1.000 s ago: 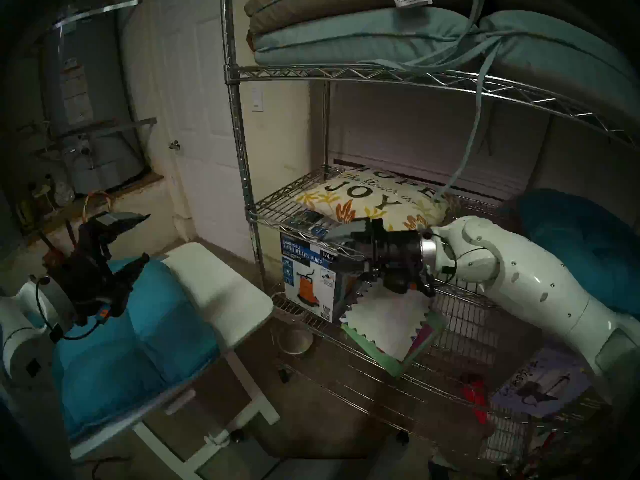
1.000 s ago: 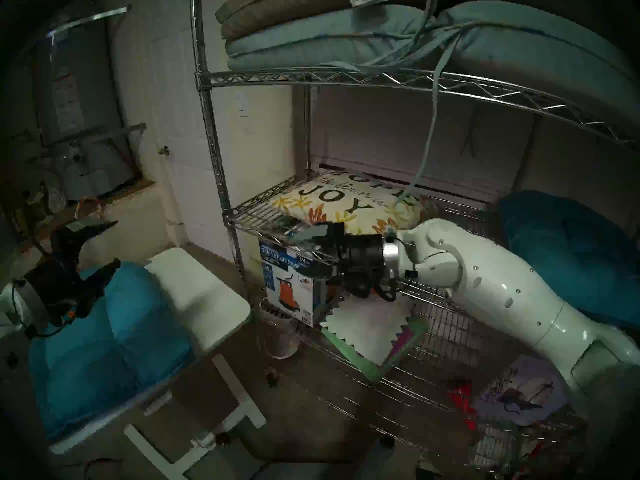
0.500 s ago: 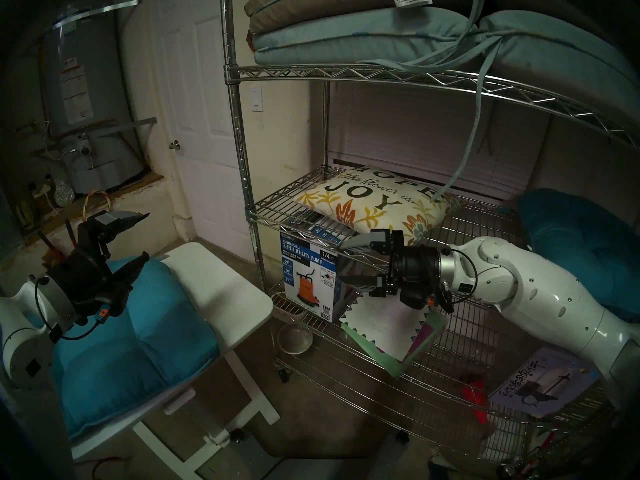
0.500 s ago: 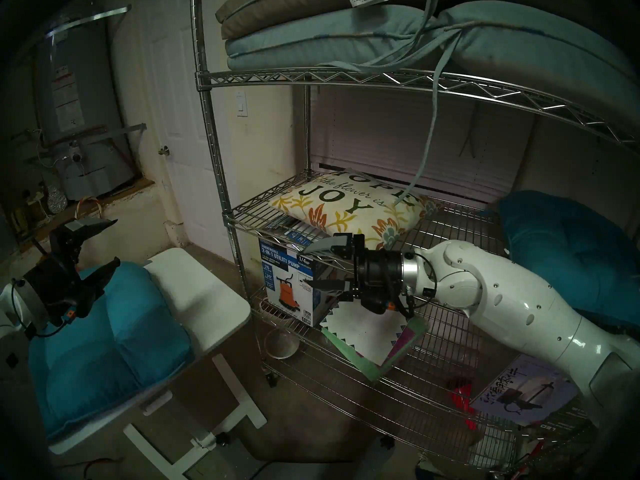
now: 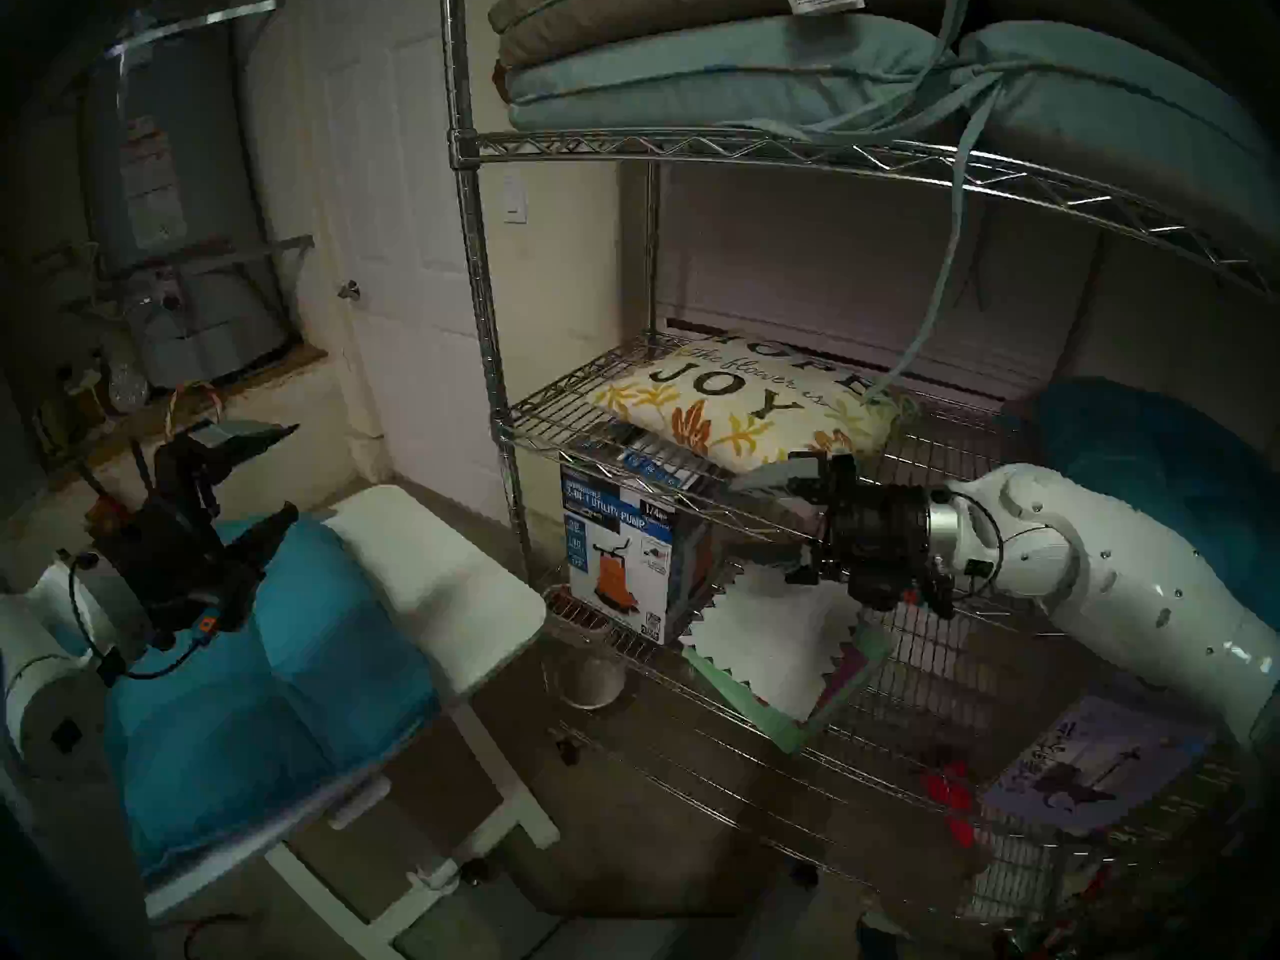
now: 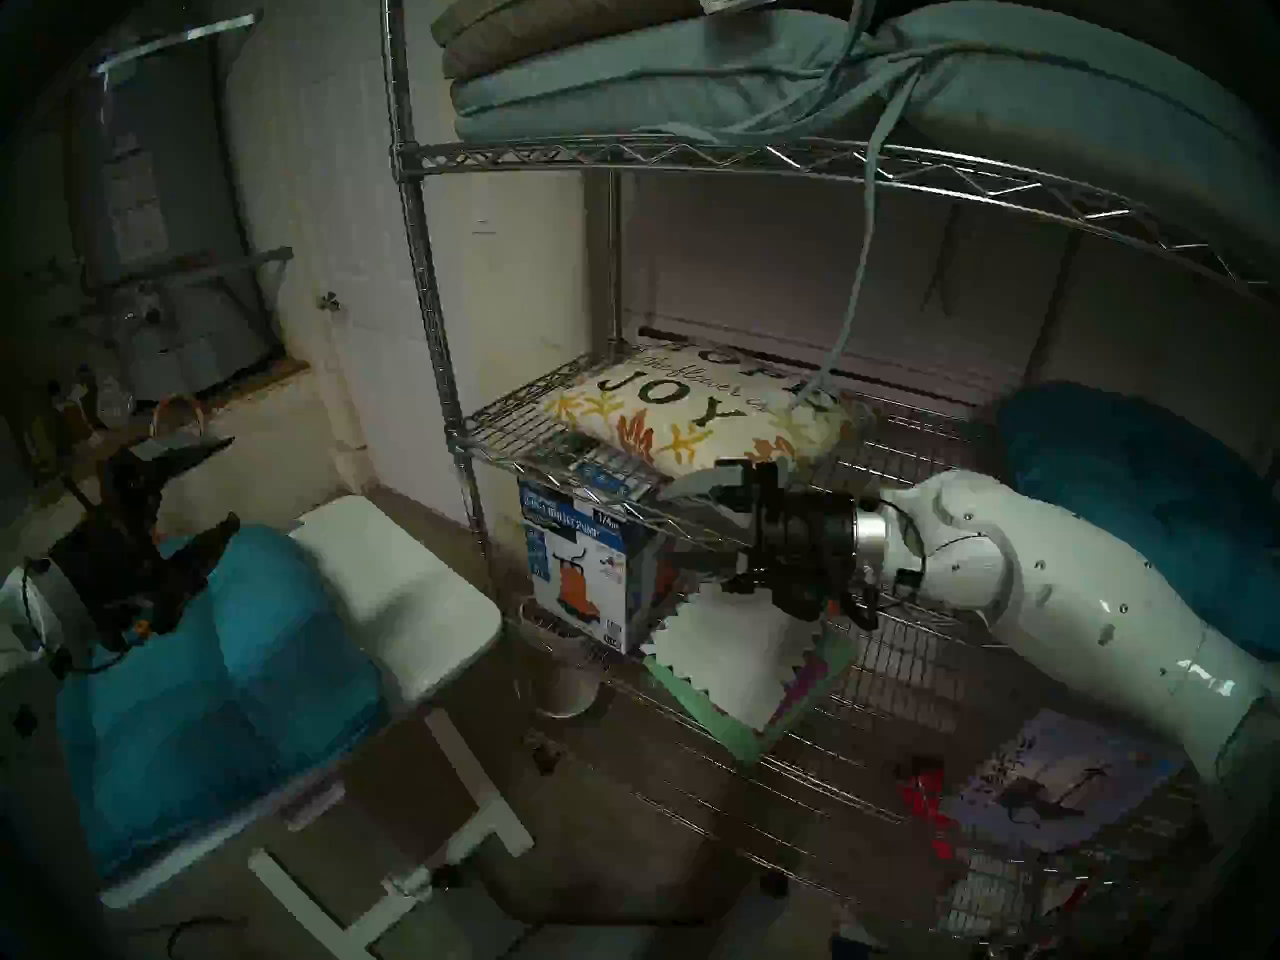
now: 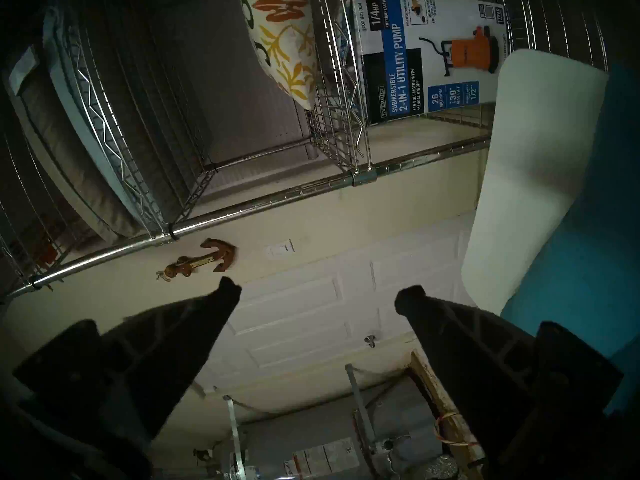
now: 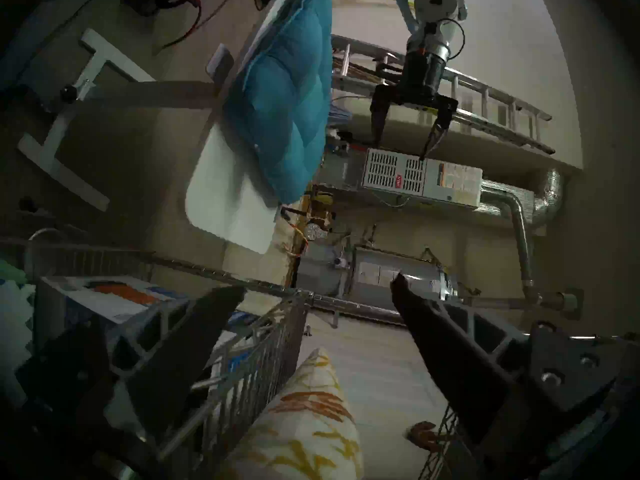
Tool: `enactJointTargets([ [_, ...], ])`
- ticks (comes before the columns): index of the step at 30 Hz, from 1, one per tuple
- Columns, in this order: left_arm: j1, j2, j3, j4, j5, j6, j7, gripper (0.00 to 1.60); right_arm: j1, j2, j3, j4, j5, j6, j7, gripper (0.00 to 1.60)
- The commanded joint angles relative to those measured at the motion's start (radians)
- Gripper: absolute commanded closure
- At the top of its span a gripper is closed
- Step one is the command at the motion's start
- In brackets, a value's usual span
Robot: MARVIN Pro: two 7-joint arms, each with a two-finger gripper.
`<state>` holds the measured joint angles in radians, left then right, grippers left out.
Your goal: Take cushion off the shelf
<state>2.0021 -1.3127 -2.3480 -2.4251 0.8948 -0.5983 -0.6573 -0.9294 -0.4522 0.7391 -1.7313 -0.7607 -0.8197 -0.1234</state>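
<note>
Head view: cushion (image 5: pixel 744 404) is lying flat on the shelf (image 5: pixel 547 411) middle tier; right claw (image 5: pixel 744 519) is hovering wide open at its front edge, gripping nothing. Left claw (image 5: pixel 287 470) is open, empty. Cushion is looking soft, light, squashy; pinching the near corner seems best.

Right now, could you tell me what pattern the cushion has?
Cream cushion with black lettering and orange-yellow leaf print; clearest from the head camera.

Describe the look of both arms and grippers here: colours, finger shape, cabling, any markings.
Both arms have glossy white rounded shells with small dark screw dots, a silver wrist ring and a black cylindrical hand. The left gripper and right gripper have tapered, pointed fingers, black and grey. Thin black cables loop at each wrist; small orange tags show.
</note>
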Motion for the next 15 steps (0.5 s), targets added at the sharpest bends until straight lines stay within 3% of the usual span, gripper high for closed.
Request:
enactJointTargets([
  [1, -0.004, 0.002, -0.004, -0.018, 0.001, 0.0, 0.0, 0.0, 0.043, 0.009, 0.037, 0.059, -0.017, -0.03, -0.026, 0.0],
  [15, -0.01, -0.002, -0.004, -0.017, 0.0, -0.007, -0.004, 0.0, 0.119, -0.008, 0.069, 0.077, -0.012, -0.101, -0.01, 0.0],
])
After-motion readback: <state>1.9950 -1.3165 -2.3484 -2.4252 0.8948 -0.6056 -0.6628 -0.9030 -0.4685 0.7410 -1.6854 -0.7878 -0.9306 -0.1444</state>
